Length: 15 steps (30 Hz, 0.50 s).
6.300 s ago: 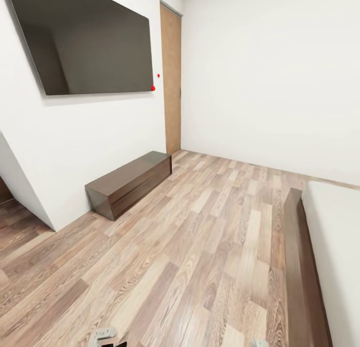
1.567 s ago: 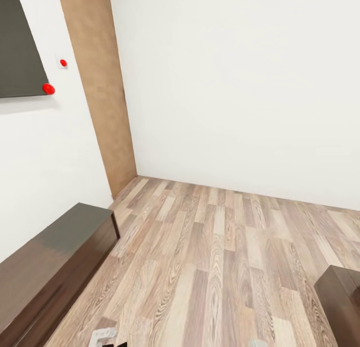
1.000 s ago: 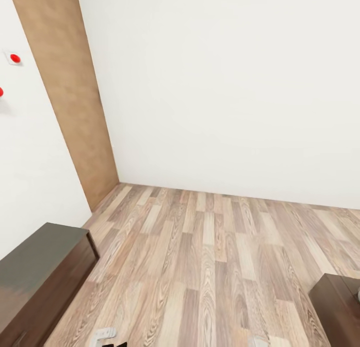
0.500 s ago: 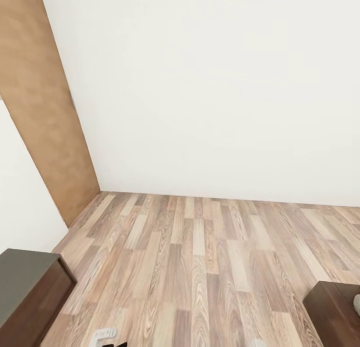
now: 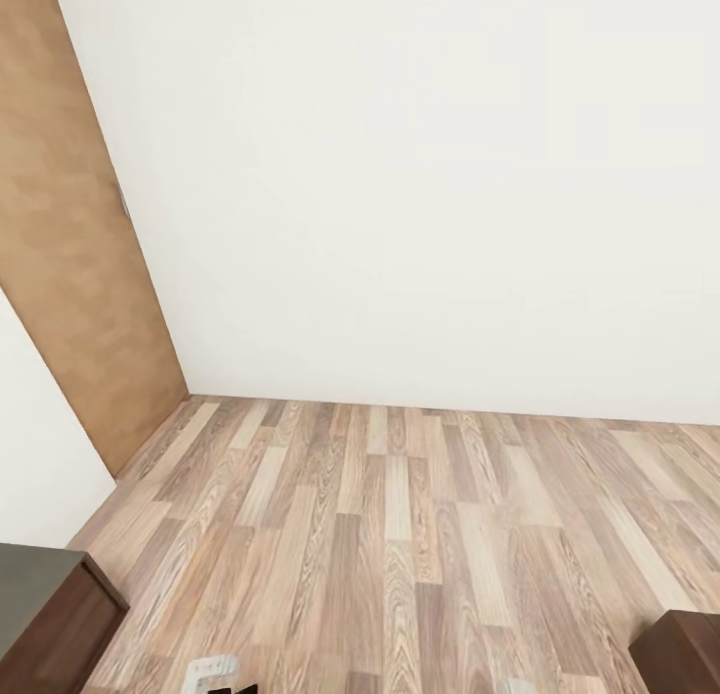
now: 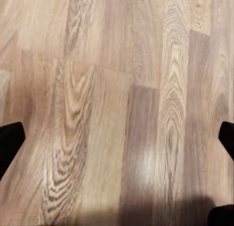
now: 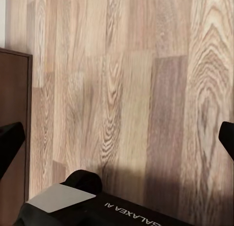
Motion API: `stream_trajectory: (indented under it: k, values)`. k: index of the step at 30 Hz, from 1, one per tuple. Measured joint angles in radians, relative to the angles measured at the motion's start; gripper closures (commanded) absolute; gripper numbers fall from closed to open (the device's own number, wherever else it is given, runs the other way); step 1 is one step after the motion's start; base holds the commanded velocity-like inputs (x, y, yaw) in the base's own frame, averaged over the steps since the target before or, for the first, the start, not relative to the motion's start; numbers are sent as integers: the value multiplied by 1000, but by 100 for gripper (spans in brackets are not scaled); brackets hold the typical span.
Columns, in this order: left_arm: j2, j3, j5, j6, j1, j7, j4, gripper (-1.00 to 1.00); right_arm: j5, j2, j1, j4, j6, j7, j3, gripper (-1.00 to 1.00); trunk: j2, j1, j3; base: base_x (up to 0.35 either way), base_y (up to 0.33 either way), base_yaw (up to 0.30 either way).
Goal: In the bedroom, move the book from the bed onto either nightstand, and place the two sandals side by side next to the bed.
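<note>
I am in a corner of the bedroom, facing a white wall [image 5: 450, 174] above a wood-plank floor [image 5: 400, 534]. The book, the sandals and the nightstand are out of view. A dark brown wooden corner [image 5: 690, 659] pokes in at the lower right of the head view; I cannot tell whether it belongs to the bed. My left gripper [image 6: 117, 138] hangs open over bare planks, its black fingertips [image 6: 9, 140] far apart. My right gripper [image 7: 117, 140] is also open over the floor, with nothing between its fingers.
A brown wooden door [image 5: 70, 274] stands on the left wall. The end of a long low dark cabinet [image 5: 45, 619] sits at the lower left. In the right wrist view a dark wooden edge [image 7: 14, 113] runs beside the floor, and my black base [image 7: 97, 206] shows.
The camera has moved forward and turned right. The wall screen and red marks have slid out at the left, and the dark cabinet and the wooden corner have dropped toward the lower edges.
</note>
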Motion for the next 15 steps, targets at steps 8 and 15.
stream_trajectory:
  k: [8, 15]
  values:
    - [-6, 1, 0, 0, 0, 0, 0, -100, 0, 0, 0, 0, 0, 0, 0, -100, 0, 0, 0, 330, 0, 0]
    - [-6, 1, 0, 0, 0, 0, 0, -100, 0, 0, 0, 0, -1, 0, 0, -100, 0, 0, 0, 330, 0, 0]
